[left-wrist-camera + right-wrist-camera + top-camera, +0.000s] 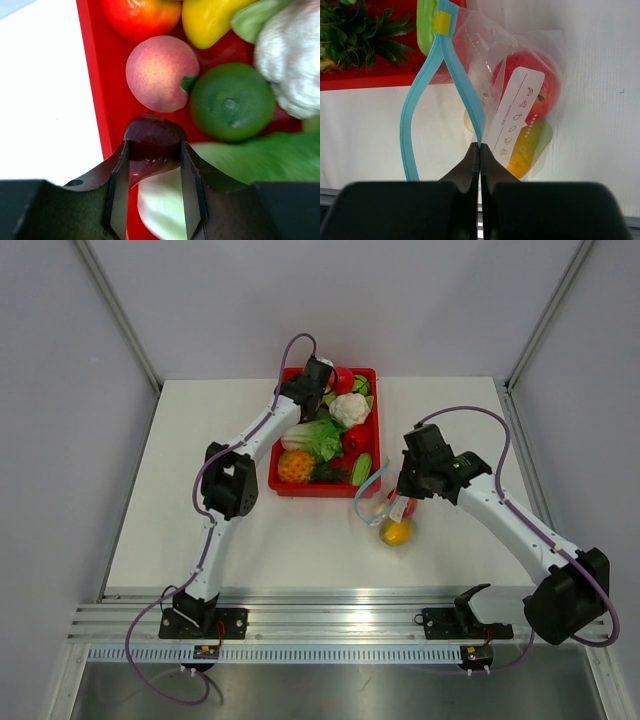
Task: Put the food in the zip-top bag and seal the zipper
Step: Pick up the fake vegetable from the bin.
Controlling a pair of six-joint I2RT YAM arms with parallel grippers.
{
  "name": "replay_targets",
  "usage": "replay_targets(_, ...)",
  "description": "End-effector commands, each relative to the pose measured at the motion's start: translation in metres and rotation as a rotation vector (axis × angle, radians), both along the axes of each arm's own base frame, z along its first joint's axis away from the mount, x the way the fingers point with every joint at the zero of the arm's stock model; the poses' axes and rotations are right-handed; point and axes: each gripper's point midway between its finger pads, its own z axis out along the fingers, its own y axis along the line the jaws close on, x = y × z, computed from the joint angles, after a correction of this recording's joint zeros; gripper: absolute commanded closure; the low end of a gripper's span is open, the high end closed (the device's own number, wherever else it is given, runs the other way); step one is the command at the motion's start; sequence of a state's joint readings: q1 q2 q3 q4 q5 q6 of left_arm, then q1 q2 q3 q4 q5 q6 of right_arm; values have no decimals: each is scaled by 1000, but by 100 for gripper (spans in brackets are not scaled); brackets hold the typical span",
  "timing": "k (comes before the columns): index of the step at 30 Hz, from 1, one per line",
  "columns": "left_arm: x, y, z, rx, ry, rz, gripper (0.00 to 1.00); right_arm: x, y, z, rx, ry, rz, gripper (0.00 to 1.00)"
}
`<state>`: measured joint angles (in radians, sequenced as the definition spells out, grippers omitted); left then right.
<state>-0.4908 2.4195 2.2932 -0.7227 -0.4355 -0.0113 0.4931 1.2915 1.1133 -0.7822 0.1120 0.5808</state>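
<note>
Centrally, the zip-top bag [540, 47] lies on the white table [250, 540] just off the red tray [300, 487], a tomato [510, 62] and a mango [532, 145] inside. Its mouth gapes, and the blue zipper [465, 97] carries a yellow tab [442, 22]. The bag's white label [517, 115] shows a row of pictograms and tiny print, seemingly "Content". The right gripper [479, 149] has its jaws pressed together on the zipper strip. Over the tray, the left gripper [154, 150] clamps a dark red piece [152, 137] beside a peach [160, 72] and a green fruit [230, 102].
</note>
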Motion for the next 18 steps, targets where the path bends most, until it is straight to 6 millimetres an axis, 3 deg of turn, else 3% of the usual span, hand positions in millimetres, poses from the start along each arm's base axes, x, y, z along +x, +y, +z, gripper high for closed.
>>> replay_targets(1, -7, -13, 64, -69, -122, -23, 94, 3, 0, 25, 28, -69, -11, 100)
replay_targets(6, -22, -31, 91, -143, -152, -69, 95, 0, -3, 28, 33, -81, -19, 100)
replay_targets(7, -27, -33, 104, -161, -166, -77, 96, -1, -3, 28, 35, -79, -17, 100)
replay_targets(9, -40, -44, 106, -198, -146, -111, 96, -2, -3, 28, 35, -77, -16, 100)
replay_targets(10, -48, -47, 124, -237, -167, -119, 96, -2, -3, 28, 34, -76, -15, 100)
replay_targets(13, -67, -50, 123, -297, -126, -140, 97, -1, 0, 29, 48, -85, -10, 100)
replay_targets(14, -76, -51, 139, -350, -138, -147, 97, 1, 2, 30, 58, -92, -6, 100)
replay_targets(15, -86, -50, 126, -356, -101, -155, 97, 2, 3, 29, 59, -90, -5, 100)
replay_targets(16, -89, -54, 129, -385, -107, -171, 97, 4, 5, 30, 65, -92, 0, 100)
replay_targets(17, -101, -58, 146, -439, -120, -200, 97, 6, 8, 31, 72, -96, 8, 100)
replay_targets(18, -107, -59, 144, -456, -109, -212, 97, 8, 9, 30, 73, -94, 10, 100)
